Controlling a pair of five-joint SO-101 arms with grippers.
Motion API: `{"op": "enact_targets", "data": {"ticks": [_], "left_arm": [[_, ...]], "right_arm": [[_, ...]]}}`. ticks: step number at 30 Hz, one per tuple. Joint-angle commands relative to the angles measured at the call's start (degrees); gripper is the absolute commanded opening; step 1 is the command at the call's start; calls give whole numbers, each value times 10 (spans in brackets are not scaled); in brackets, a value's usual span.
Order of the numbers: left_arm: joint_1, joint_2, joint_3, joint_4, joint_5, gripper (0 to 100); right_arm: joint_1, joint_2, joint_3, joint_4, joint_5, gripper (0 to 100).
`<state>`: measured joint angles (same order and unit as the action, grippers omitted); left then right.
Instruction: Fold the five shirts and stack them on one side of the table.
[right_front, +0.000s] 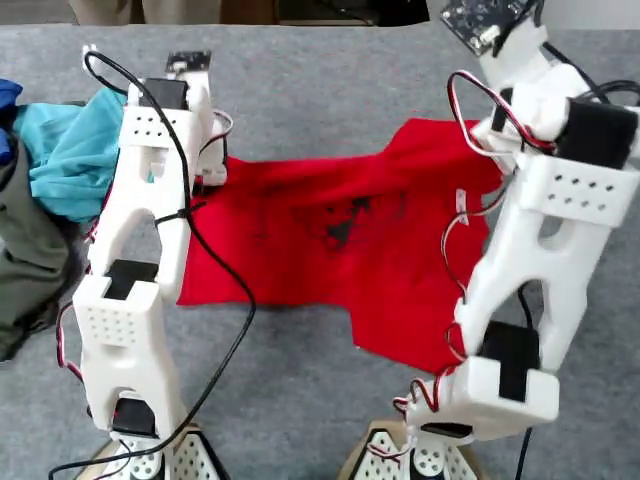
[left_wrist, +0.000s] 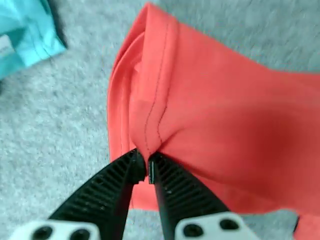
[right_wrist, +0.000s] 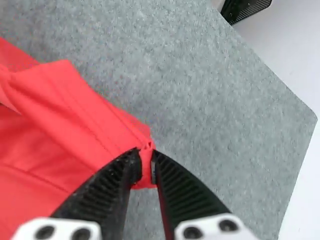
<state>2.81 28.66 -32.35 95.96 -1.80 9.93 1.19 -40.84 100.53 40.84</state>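
Jaws on red shirt (right_front: 300, 265), long axis left-right.

Table (right_front: 330, 90): grey felt-like covering. A red shirt (right_front: 340, 250) lies spread across the middle, dark print facing up, one edge wrinkled. At the left edge is a heap of garments: a teal shirt (right_front: 65, 150), a dark grey-green garment (right_front: 25, 260) nearer the arms and touching it, and a blue garment (right_front: 8, 95) at the far corner. The left arm base (right_front: 140, 455) and right arm base (right_front: 410, 460) stand at the near edge.

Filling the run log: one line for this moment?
left tool: shut on red shirt | right tool: shut on red shirt | teal shirt: bunched
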Motion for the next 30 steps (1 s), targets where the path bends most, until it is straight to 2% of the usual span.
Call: {"op": "enact_targets", "data": {"ticks": [1, 7, 14, 23, 30], "left_arm": [[10, -13, 41, 2, -19, 20], [9, -36, 112, -25, -27, 20], [17, -160, 265, -92, -50, 20], [25, -292, 520, -189, -70, 20], [22, -309, 593, -233, -68, 20]], "right_arm": [[22, -65, 85, -5, 14, 5], [29, -209, 376, -124, 25, 5], [46, -376, 691, -284, 30, 5], [88, -398, 818, -319, 30, 5], [103, -467, 862, -314, 52, 5]]}}
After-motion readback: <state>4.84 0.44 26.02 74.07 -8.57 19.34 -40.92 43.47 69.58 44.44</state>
